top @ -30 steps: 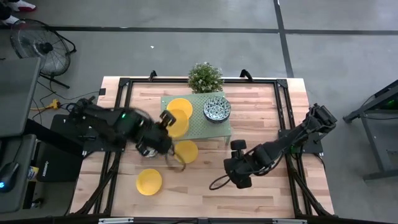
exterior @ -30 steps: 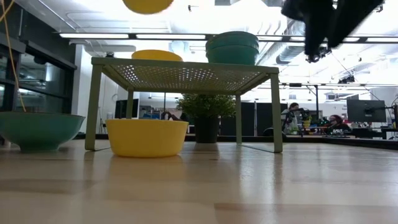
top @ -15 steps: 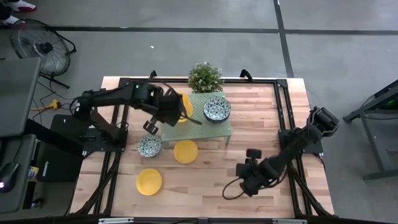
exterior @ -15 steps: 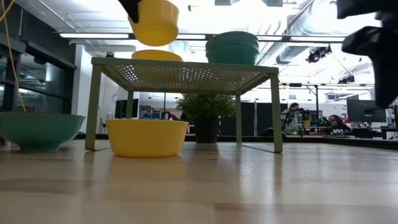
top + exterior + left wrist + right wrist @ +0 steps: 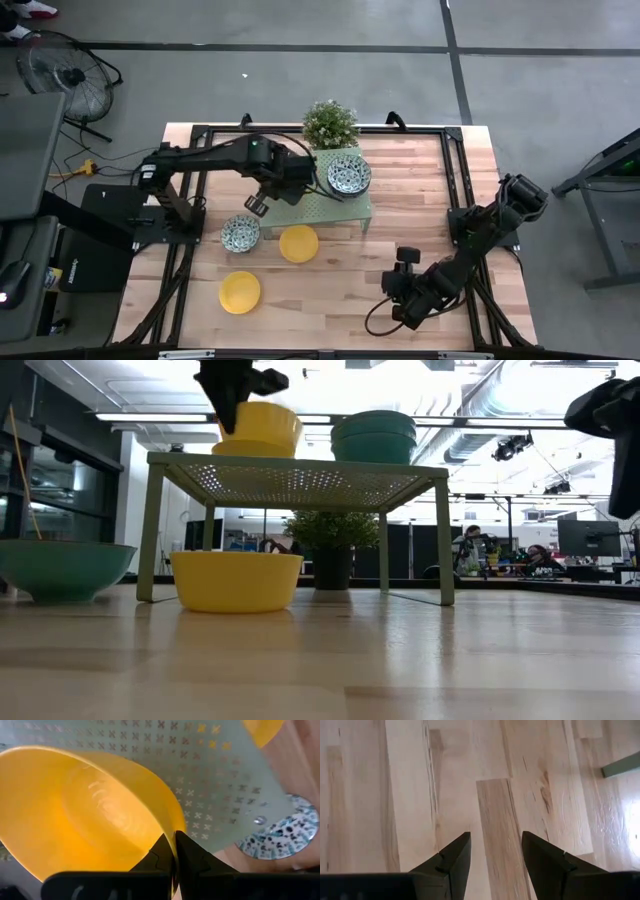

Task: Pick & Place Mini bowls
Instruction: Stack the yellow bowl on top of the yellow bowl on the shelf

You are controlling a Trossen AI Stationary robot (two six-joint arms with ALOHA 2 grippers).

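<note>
Left gripper (image 5: 174, 851) reaches forward, fingers pinched together; right gripper (image 5: 492, 852) hangs low, fingers spread.

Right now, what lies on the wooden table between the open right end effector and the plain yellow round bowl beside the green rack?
Only bare wooden table in the high view, between the right end effector and yellow bowl.

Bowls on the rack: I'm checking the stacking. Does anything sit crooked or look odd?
Yes: the yellow bowl pinched at its rim by the left gripper sits tilted over the green rack, above another yellow bowl, not level. Nothing spilled or damaged.
</note>
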